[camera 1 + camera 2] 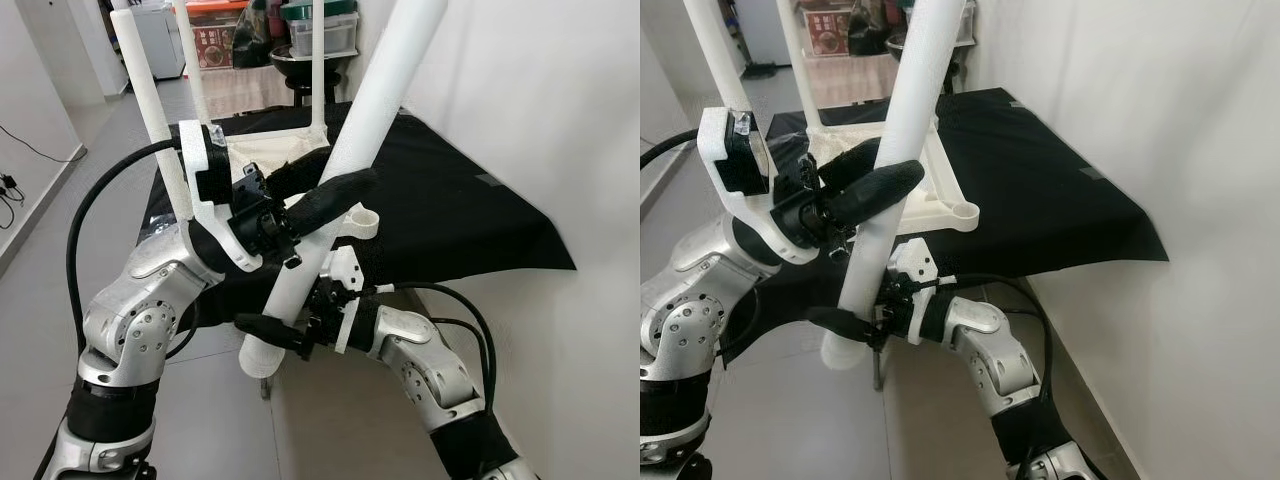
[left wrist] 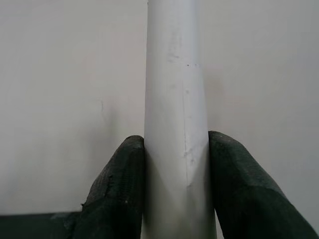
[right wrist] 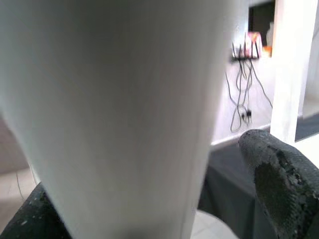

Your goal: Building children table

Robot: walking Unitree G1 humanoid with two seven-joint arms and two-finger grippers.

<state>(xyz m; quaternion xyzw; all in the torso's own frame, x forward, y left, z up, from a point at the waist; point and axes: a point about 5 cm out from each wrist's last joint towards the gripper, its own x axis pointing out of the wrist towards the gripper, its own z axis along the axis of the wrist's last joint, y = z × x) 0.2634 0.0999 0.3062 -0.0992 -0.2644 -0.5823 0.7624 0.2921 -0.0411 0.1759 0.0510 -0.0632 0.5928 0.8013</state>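
A long white table leg slants up from low in front of me toward the wall. My left gripper is shut on its middle, one black finger pressed on each side. My right gripper straddles the leg's lower end; it is open, with a gap between the leg and one finger. Behind, the white tabletop lies upside down on a black cloth. Three fitted legs stand up from it. An empty round corner socket is near the held leg.
A white wall runs close along the right. Boxes and a dark bowl stand past the cloth-covered surface. Grey floor opens on the left, with cables by the skirting.
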